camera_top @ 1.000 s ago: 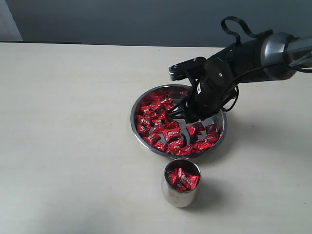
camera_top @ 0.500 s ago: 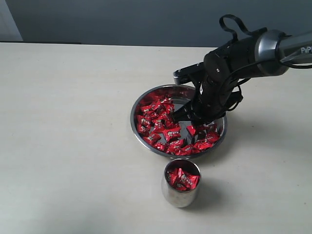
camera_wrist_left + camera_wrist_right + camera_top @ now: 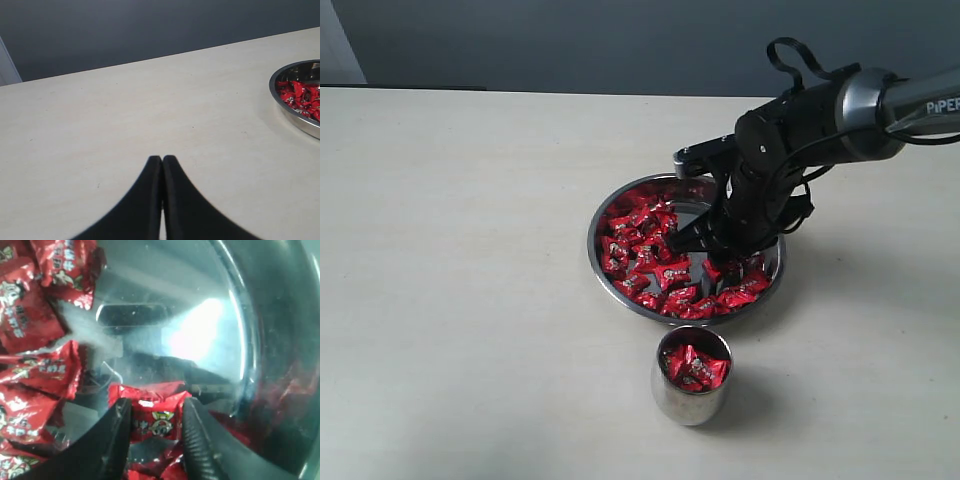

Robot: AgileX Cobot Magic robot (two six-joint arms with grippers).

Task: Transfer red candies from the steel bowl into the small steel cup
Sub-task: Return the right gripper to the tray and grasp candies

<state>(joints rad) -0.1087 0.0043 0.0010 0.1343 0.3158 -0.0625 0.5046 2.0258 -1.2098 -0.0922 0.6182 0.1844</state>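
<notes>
Candies (image 3: 645, 250) crowd the steel bowl (image 3: 593, 240) around the right tool (image 3: 156, 407), jaws apart astride one, perhaps touching it; left tool (image 3: 161, 162) closed, empty.

Red candies (image 3: 638, 245) w/ pale marks; silver bowl (image 3: 592, 245), cup (image 3: 685, 405); blk right claw (image 3: 157, 412); beige table (image 3: 460, 250).

Soft, even light covers the pale table (image 3: 470, 250) around the steel bowl (image 3: 591, 245), with a faint shadow spreading to the bowl's right. In the right wrist view a white glare blooms on the bowl's floor, and the red candies (image 3: 25, 325) beside it look slightly soft.
</notes>
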